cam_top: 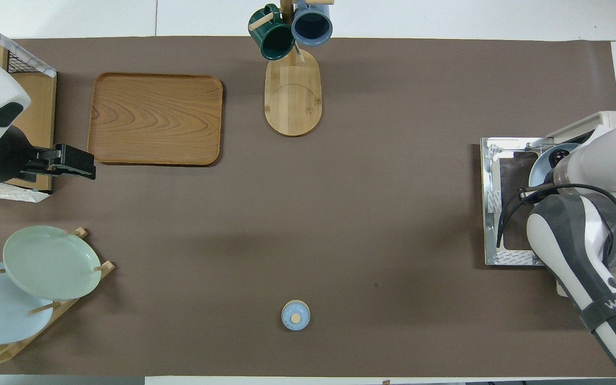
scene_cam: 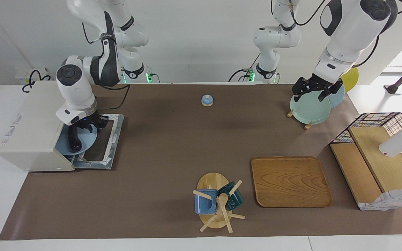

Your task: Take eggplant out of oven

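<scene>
Okay, starting at the right arm's end of the table: the oven (scene_cam: 30,122) has its door (scene_cam: 112,139) dropped flat, and a blue plate (scene_cam: 89,137) sits half out over it. The eggplant (scene_cam: 75,142) lies on that plate. My right gripper (scene_cam: 88,124) hangs right over it, but I cannot tell whether it has closed. I judge the eggplant light, firm and glossy, so slippery; I'd grip across its slim middle. The left gripper (scene_cam: 314,92) waits high over the left arm's end, its jaws open.
</scene>
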`<state>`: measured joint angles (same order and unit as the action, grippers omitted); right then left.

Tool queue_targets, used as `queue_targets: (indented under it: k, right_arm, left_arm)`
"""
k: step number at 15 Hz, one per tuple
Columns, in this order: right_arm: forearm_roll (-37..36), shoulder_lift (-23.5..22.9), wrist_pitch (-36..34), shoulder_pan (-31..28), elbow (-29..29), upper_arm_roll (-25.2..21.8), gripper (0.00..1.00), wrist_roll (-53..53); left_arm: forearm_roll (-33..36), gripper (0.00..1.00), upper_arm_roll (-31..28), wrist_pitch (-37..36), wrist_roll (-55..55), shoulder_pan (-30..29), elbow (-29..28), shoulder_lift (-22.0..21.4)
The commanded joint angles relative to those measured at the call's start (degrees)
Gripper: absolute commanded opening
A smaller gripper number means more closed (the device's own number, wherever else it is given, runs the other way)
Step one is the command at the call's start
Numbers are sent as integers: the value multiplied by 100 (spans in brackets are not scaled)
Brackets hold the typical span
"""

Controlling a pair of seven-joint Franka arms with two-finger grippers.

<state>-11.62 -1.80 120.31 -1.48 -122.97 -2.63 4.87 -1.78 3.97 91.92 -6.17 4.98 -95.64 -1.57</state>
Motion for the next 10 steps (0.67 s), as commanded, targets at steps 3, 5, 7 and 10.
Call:
queue_targets:
  k: [3, 5, 7, 10]
  right_arm:
    - [10, 153, 370, -151, -332, 35, 27, 278]
    - [10, 162, 370, -150, -377, 35, 27, 251]
    - [10, 162, 379, -150, -368, 35, 27, 268]
    - [10, 162, 362, -150, -377, 35, 0, 312]
  left_arm:
    - [55, 100, 34, 19, 1, -50, -60, -80]
    - [55, 100, 34, 19, 1, -50, -60, -80]
    - [55, 100, 34, 19, 1, -50, -60, -80]
    - [55, 100, 34, 19, 1, -50, -60, -80]
